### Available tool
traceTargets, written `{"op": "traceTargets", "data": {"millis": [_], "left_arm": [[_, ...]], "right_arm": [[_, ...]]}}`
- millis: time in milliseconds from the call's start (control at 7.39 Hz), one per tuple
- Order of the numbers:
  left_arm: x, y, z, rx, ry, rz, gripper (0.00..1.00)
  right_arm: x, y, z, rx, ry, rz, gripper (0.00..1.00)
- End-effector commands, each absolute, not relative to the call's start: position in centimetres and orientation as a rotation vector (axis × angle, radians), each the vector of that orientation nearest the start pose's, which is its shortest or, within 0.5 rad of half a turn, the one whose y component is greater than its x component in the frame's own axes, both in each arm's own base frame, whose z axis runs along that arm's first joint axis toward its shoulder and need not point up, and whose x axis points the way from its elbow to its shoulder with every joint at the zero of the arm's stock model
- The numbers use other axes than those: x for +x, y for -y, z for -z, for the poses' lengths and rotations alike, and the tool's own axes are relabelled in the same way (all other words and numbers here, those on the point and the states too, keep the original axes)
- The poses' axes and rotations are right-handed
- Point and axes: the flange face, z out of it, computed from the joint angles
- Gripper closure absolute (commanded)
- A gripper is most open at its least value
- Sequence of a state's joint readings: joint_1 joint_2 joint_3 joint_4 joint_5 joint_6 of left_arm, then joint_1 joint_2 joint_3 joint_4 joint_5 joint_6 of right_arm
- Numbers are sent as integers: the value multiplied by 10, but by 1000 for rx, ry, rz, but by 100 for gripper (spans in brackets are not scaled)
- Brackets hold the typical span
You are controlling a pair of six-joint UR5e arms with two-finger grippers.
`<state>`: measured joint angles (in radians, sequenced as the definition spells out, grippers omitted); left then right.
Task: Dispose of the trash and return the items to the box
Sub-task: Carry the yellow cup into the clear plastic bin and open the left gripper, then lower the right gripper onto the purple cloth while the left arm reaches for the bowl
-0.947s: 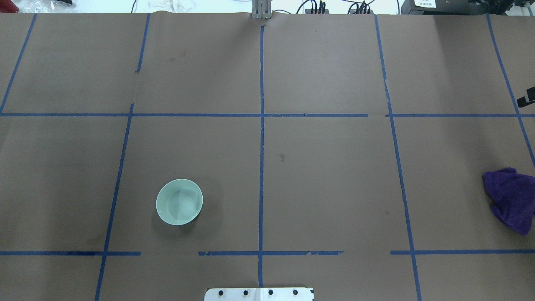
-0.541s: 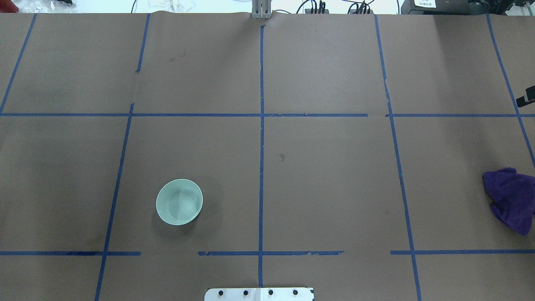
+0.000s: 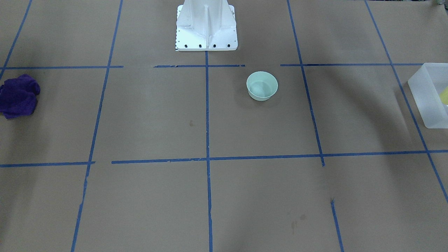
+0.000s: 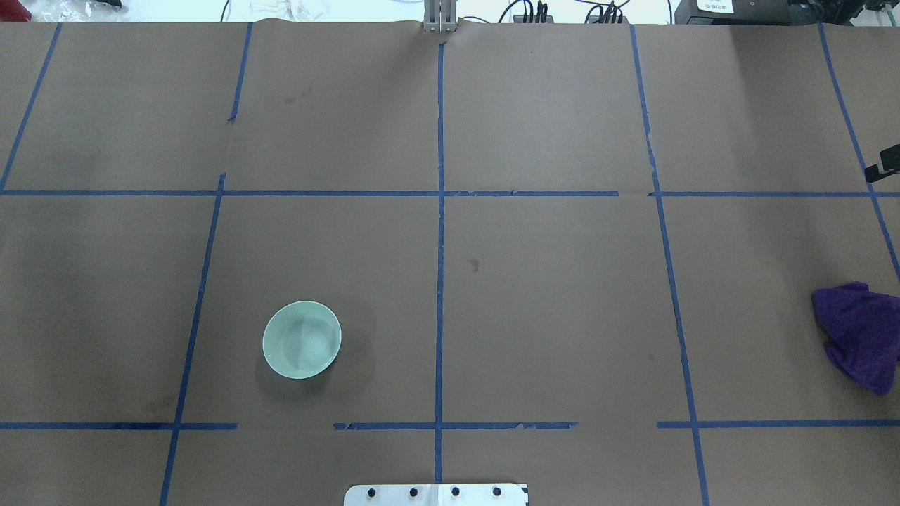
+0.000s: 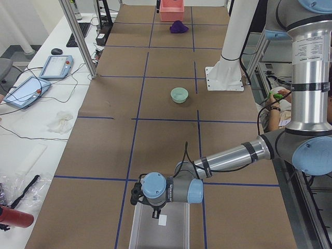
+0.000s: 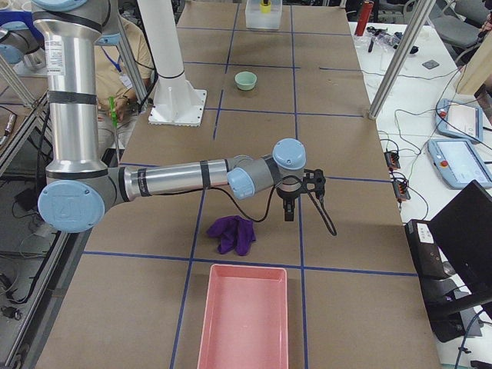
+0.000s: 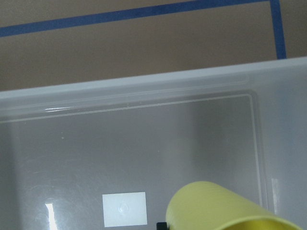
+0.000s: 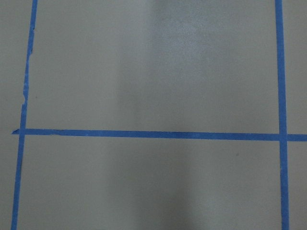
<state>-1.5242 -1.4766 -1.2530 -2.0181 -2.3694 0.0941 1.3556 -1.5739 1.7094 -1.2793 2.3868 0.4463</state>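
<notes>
We see the left arm (image 5: 228, 158) reach low across the bench (image 4: 562, 295), its long part almost flat and its wrist bent so the left end effector (image 5: 154, 211) points down over the box (image 5: 179, 233). The box sits at the bench's end on the robot's left. From the left wrist camera we look down into it, and the yellow cup (image 7: 216, 208) fills the bottom edge of that view, right over the box's floor. We cannot tell if the cup rests on the floor or hangs above it. This end effector is clenched, but we cannot tell if it has hold of the cup. The right arm (image 6: 177, 181) stretches out nearly flat too, with the right end effector (image 6: 288, 211) pointing straight down over bare bench, just past the purple cloth (image 6: 233, 233). Its wrist camera sees only brown paper and blue tape lines (image 8: 148, 134), so we cannot tell its state. The green bowl (image 4: 301, 339) stands upright on the bench, alone and well apart from the box, near the white pedestal (image 3: 206, 28). A pink tray (image 6: 242, 323) lies at the other end, near the cloth.
</notes>
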Motion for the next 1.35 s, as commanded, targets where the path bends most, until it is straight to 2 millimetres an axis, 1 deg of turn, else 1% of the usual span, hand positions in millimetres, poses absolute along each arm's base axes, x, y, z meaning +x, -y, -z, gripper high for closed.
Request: {"op": "traceTargets", "data": {"millis": [0,406,541,676,812,947,1082,1218], "left_arm": [[-37,421,-816,45,-799,-155,100],[-32,417,-827,49,-798,-170,100],[-32,417,-826,58,-800,-174,46],[-32,417,-826,83,-790,-186,0],[-33,420,-817,105,-787,-194,0],[-33,435,-781,164,-784,-209,0],[-39,449,-747,184,-782,-202,0],[-61,465,-696,194,-775,-149,0]], "right_arm": [[-53,508,-557,115,887,-35,0],[-60,511,-549,90,897,-86,0],[-60,511,-549,90,897,-86,0],[-62,511,-545,92,900,-88,0],[-67,510,-543,92,902,-76,0],[-74,507,-538,96,903,-61,0],[-76,498,-531,99,903,-59,0],[-80,477,-544,64,895,-57,0]]}}
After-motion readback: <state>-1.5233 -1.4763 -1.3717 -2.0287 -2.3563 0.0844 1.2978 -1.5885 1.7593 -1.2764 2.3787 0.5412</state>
